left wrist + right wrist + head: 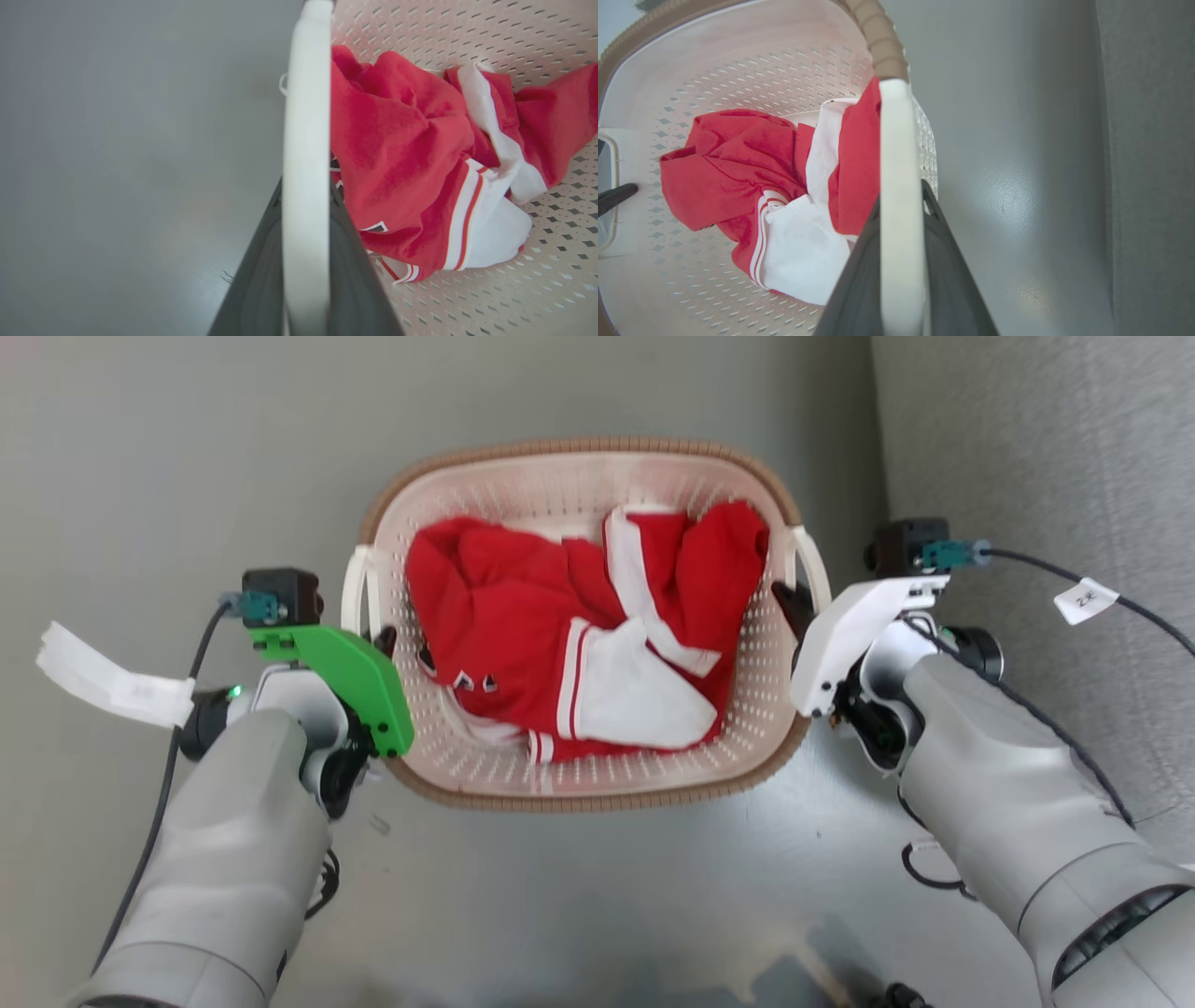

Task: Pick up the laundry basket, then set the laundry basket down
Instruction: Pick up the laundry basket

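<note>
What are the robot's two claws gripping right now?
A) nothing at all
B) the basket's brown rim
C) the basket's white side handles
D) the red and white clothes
C: the left gripper has the left handle of the laundry basket clamped between its fingers, and the right gripper has the right handle.

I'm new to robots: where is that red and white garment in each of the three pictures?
Head view: red and white garment, centre, inside the laundry basket.
Left wrist view: right half, right of a white handle.
Right wrist view: left of centre, left of a white handle.
Shared landmark: the basket's perforated wall.
</note>
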Tool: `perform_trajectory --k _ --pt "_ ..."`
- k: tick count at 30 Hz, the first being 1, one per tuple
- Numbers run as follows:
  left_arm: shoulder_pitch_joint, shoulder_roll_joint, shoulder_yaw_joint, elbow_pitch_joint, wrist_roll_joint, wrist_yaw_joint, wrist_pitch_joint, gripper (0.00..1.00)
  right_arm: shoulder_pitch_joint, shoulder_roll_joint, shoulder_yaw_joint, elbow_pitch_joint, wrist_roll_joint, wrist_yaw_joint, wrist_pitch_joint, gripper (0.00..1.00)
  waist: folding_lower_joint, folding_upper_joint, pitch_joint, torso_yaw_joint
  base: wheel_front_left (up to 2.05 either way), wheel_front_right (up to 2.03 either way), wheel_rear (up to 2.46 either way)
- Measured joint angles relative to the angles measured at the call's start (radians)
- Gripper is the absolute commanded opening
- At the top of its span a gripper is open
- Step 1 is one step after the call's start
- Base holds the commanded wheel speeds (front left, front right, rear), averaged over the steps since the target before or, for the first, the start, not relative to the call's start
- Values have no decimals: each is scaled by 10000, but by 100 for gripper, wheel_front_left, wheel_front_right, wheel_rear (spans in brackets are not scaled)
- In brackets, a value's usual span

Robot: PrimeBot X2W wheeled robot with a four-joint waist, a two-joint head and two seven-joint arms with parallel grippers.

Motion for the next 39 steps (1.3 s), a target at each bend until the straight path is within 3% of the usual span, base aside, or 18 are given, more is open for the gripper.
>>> perform_trajectory --k 39 --pt "2747 -238 -867 936 -1392 -10 1388 0 2645 21 1532 188 1680 -4 2161 0 -1 0 -5056 -110 0 0 0"
